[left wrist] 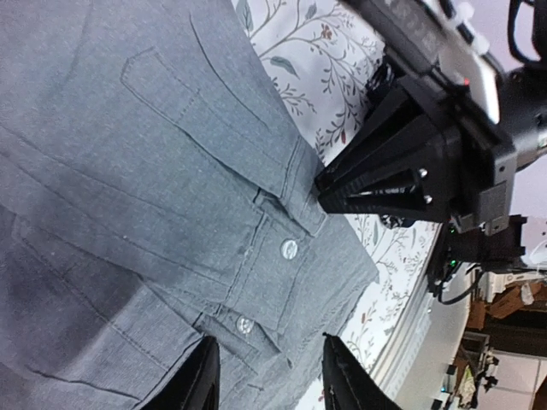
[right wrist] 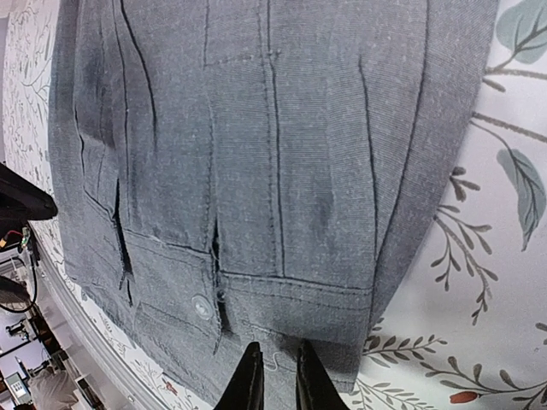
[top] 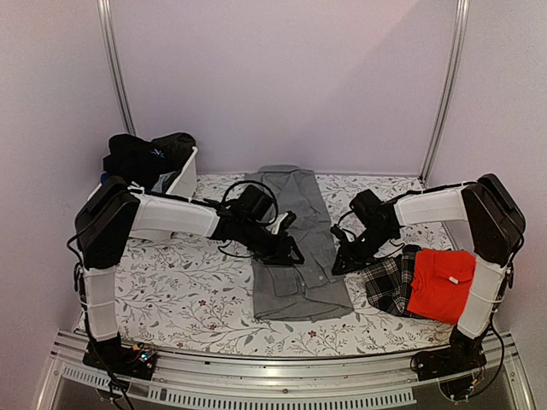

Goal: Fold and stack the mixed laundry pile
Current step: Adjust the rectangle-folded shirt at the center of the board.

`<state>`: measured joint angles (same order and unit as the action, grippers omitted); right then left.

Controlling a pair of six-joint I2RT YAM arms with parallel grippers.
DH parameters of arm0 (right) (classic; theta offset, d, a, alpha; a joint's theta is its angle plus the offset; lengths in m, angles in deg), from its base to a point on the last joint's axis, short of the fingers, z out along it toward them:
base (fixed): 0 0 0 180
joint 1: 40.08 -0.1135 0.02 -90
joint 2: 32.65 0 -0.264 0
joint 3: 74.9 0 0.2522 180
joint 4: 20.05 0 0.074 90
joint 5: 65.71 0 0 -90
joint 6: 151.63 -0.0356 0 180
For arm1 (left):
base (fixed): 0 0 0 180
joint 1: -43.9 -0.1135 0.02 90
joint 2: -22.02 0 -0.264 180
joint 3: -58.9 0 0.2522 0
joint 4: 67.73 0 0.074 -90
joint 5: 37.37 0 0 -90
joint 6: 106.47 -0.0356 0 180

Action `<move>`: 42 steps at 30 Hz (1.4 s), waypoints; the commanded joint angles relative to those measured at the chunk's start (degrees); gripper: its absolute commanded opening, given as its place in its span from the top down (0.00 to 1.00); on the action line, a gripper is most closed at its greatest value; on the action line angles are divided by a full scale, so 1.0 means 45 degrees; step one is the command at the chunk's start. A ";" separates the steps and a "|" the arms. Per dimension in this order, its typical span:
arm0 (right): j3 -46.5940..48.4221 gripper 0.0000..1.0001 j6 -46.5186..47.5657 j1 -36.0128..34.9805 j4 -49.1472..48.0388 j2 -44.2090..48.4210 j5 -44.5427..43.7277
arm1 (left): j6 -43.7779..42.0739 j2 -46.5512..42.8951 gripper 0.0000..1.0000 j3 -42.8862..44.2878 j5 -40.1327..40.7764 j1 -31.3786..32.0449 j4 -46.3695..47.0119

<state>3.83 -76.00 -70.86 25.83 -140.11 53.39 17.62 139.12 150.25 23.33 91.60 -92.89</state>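
A grey shirt (top: 301, 295) lies lengthwise in the middle of the floral table, its buttoned cuffs toward the near edge. My left gripper (top: 293, 253) hangs open over its left half. In the left wrist view the gripper (left wrist: 273, 380) straddles a buttoned cuff of the shirt (left wrist: 154, 171) without pinching it. My right gripper (top: 342, 261) is low at the shirt's right edge. In the right wrist view the gripper (right wrist: 279, 374) stands nearly together, with a pucker of the shirt's (right wrist: 256, 128) hem between its fingers. Plaid cloth (top: 389, 282) and a red shirt (top: 440, 286) lie at the right.
A white tub (top: 185, 181) at the back left holds a black garment (top: 145, 158). The right gripper's black body (left wrist: 385, 179) shows close by in the left wrist view. The table's near metal rail (top: 282, 363) runs below the shirt.
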 commanded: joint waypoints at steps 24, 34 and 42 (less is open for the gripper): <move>-0.0556 0.87 0.0449 -0.0191 0.0121 -0.0163 0.0221 | 0.7644 0.0229 0.63 -0.1852 -0.0218 0.0252 0.5169; -0.0593 0.87 0.0615 -0.0193 0.0128 -0.0187 0.0290 | 0.8379 0.0699 0.64 -0.2060 0.0002 0.0396 0.5455; -0.0717 0.87 0.0594 -0.0190 0.0089 -0.0144 0.0320 | 0.8862 0.0904 0.64 -0.2401 0.0012 0.0412 0.5799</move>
<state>1.68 -74.02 -71.47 25.81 -140.22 54.22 56.15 141.87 140.30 22.98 92.74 -68.48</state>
